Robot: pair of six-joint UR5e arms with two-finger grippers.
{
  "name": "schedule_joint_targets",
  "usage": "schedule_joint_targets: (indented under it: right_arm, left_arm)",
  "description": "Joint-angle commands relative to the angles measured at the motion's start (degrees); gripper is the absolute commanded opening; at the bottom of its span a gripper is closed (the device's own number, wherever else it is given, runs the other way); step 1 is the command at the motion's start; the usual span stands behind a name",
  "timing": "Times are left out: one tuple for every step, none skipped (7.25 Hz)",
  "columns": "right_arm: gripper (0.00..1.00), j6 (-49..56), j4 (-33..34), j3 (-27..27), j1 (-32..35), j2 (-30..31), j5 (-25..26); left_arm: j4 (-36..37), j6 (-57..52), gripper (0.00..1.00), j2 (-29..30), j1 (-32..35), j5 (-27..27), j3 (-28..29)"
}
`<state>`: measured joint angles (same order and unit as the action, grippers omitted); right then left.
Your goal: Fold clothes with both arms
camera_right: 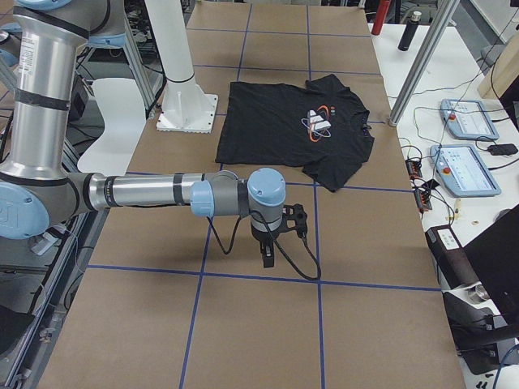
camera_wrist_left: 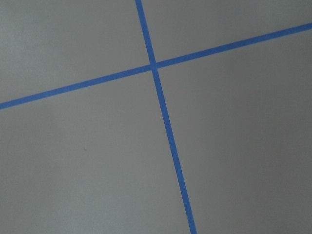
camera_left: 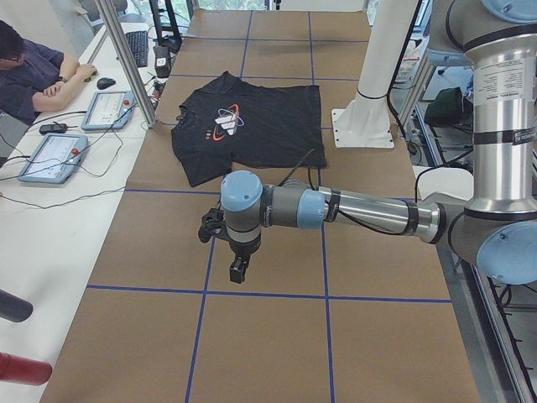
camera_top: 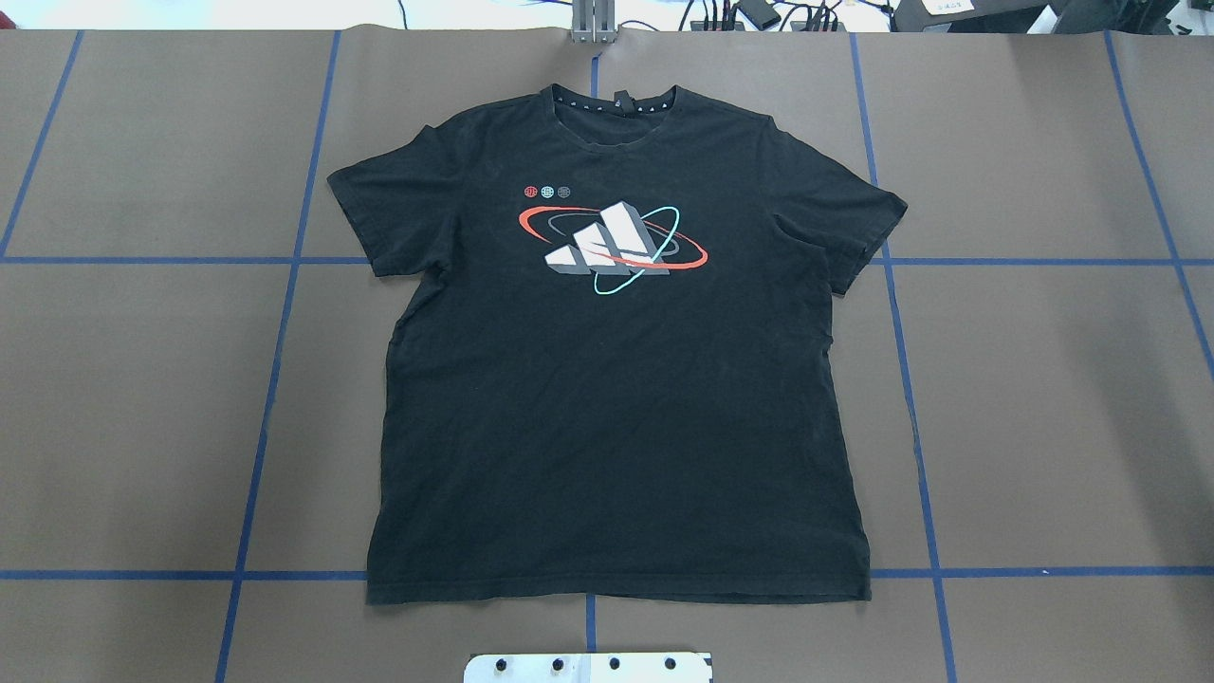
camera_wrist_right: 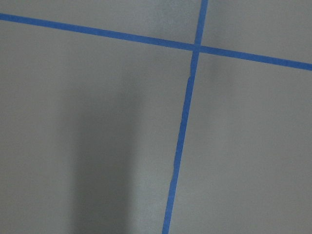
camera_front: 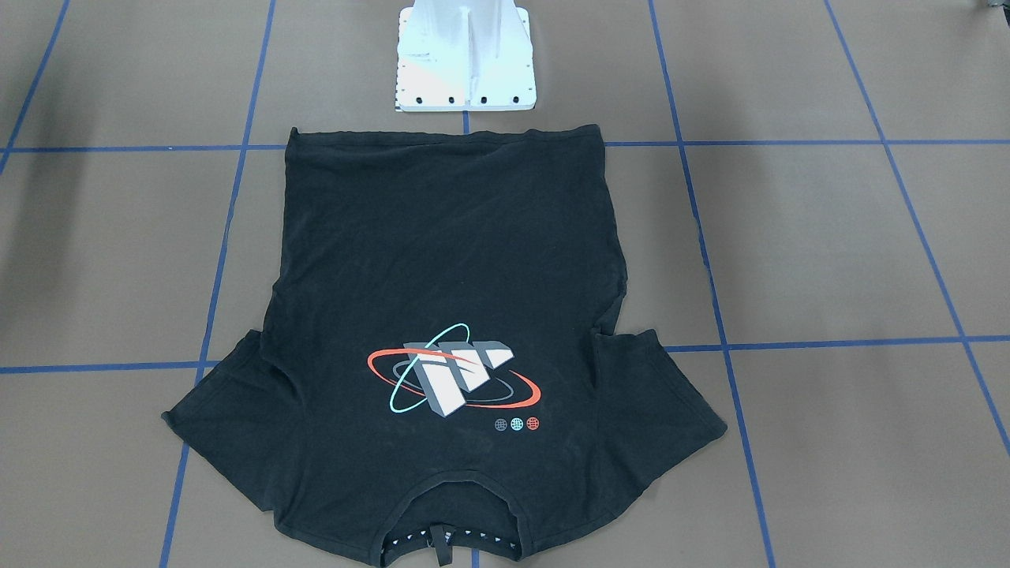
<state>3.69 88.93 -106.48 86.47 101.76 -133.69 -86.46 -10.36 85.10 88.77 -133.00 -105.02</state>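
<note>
The black T-shirt [camera_top: 616,379] lies spread flat and print side up on the brown table, its collar at the far edge and its hem near the robot's base; it also shows as the same shirt [camera_front: 442,260] from the front. Neither arm touches it. My left gripper [camera_left: 238,269] hangs over bare table well to the shirt's left, pointing down. My right gripper [camera_right: 268,258] hangs the same way well to its right. Whether either is open or shut I cannot tell. Both wrist views show only brown table with crossing blue tape.
The white pedestal base [camera_front: 465,55] stands just behind the shirt's hem. Blue tape lines [camera_top: 275,379] grid the table. A seated person [camera_left: 33,67], control tablets [camera_left: 50,155] and an aluminium post [camera_left: 126,59] are at the operators' side.
</note>
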Motion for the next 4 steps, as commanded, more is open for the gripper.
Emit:
schedule_joint_targets:
  right_arm:
    - [1.0, -0.08, -1.21, 0.66, -0.16, -3.13, 0.01]
    - [1.0, -2.0, -1.22, 2.84, -0.42, -6.37, -0.16]
    - [1.0, -5.32, -1.22, 4.08, -1.73, -9.27, -0.16]
    - [1.0, -9.19, -1.22, 5.39, -4.0, -12.61, -0.08]
  left_arm:
    - [-1.16, 0.35, 1.0, 5.58, 0.0, -0.16, 0.08]
    - [-4.82, 0.35, 1.0, 8.3, -0.17, 0.1, 0.95]
    - [-11.82, 0.61, 1.0, 8.94, -0.18, 0.28, 1.39]
    - [-15.2, 0.87, 1.0, 9.81, -0.7, -0.07, 3.31]
